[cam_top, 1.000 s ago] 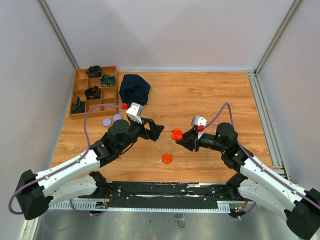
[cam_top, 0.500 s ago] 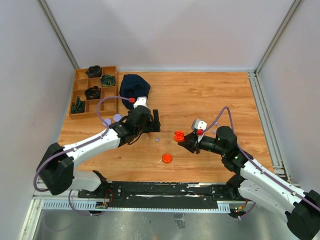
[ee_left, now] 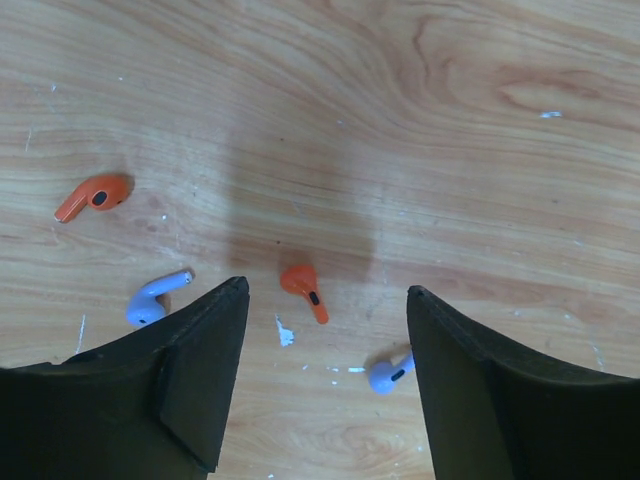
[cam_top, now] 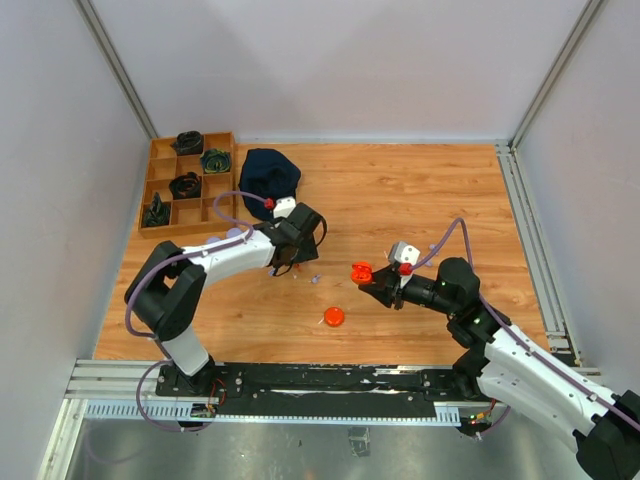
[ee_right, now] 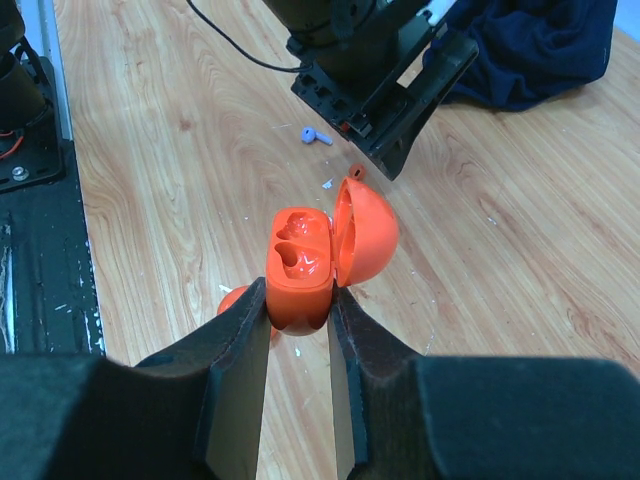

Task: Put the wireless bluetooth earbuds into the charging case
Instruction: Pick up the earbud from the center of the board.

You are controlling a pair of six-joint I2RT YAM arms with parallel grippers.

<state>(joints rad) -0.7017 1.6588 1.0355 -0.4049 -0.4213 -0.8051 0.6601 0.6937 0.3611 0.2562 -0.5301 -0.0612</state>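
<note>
**A:** What is changing on the left side?

**B:** The left arm is lowering its gripper. A second ago it was sitting stretched out, with its gripper facing the case at mid-table. Now the left gripper (ee_left: pixel 327 288) is hanging at a tilt over the table (ee_left: pixel 450 120) with its jaws spread. An orange earbud (ee_left: pixel 303 290) is lying between them, untouched.

**A:** And where are the other earbuds lying?

**B:** All loose on the wood. A second orange earbud (ee_left: pixel 92 196) is lying off to one side. A lavender earbud (ee_left: pixel 155 298) is sitting just beside one jaw, and another lavender earbud (ee_left: pixel 388 372) is near the other jaw.

**A:** Is the case staying put?

**B:** Nearly; it is drifting only a little from where it was. The right gripper (ee_right: pixel 298 292) is pinching the orange charging case (ee_right: pixel 300 262) by its base, held apart from the left gripper. The lid is standing open and both wells are looking empty.

**A:** What is that meaning for the task?

**B:** I'm reading it as the pick beginning. The left side is lining up on the orange earbud, and nothing is sitting in the case yet. The lavender earbud beside the jaw is looking likely to get nudged.

**A:** Any brand or writing showing?

**B:** I'm finding none that can be read on the case, the earbuds or the orange disc (cam_top: pixel 334 317).
</note>
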